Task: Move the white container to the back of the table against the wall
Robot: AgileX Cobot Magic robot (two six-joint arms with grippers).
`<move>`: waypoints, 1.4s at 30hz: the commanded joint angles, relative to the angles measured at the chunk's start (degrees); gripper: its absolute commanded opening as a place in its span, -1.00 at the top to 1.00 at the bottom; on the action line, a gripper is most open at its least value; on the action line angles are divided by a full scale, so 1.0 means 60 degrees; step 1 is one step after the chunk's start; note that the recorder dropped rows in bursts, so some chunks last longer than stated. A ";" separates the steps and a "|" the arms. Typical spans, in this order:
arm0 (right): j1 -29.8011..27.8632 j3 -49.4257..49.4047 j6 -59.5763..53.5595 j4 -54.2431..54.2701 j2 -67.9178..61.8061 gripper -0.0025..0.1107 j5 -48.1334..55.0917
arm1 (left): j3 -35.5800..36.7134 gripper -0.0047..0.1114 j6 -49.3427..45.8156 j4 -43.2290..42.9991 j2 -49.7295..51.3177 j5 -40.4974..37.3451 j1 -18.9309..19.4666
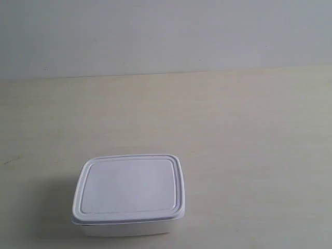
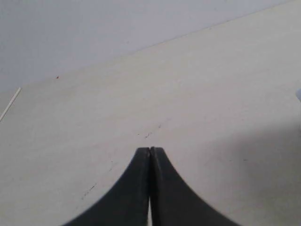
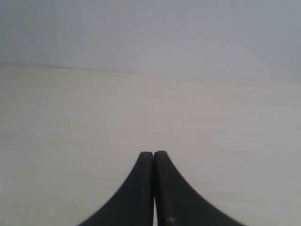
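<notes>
The white container (image 1: 129, 194) sits at the near edge of the table (image 1: 249, 129), toward the exterior view's left, well apart from the wall (image 1: 166, 31) with bare tabletop between them. Its long axis runs across the view, roughly parallel to the wall line. Its lid (image 1: 129, 187) is on, so I cannot see whether it holds anything. Both of the 2 arms look out over bare table: the left gripper (image 2: 150, 153) has its jaws pressed together on nothing, and so does the right gripper (image 3: 154, 155). A pale sliver (image 2: 299, 94) at the edge of the left wrist view may be the box's corner. If so, the left arm is likely the nearer one, though I cannot be sure.
</notes>
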State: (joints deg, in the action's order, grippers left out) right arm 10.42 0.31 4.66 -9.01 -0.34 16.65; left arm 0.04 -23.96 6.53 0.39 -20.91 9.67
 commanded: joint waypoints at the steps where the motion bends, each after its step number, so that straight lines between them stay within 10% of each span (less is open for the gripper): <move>1: 0.0035 -0.0052 0.0010 0.0011 0.0056 0.96 -0.0054 | -0.0006 0.92 -0.0019 0.0005 -0.0065 0.0097 0.0028; 32: 0.0035 -0.0052 -0.0066 -0.0596 0.0056 0.96 -0.0145 | -0.0196 0.92 -0.0019 0.0204 -0.0065 0.0232 0.0028; 42: 0.0035 -0.0052 0.0744 0.0181 0.0056 0.96 -0.3872 | -0.2100 0.92 0.0021 0.1366 0.0079 0.0232 0.0028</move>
State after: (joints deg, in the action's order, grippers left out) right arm 10.42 0.31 5.93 -10.62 -0.34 2.26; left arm -9.66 -23.96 13.46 0.26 -20.80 9.67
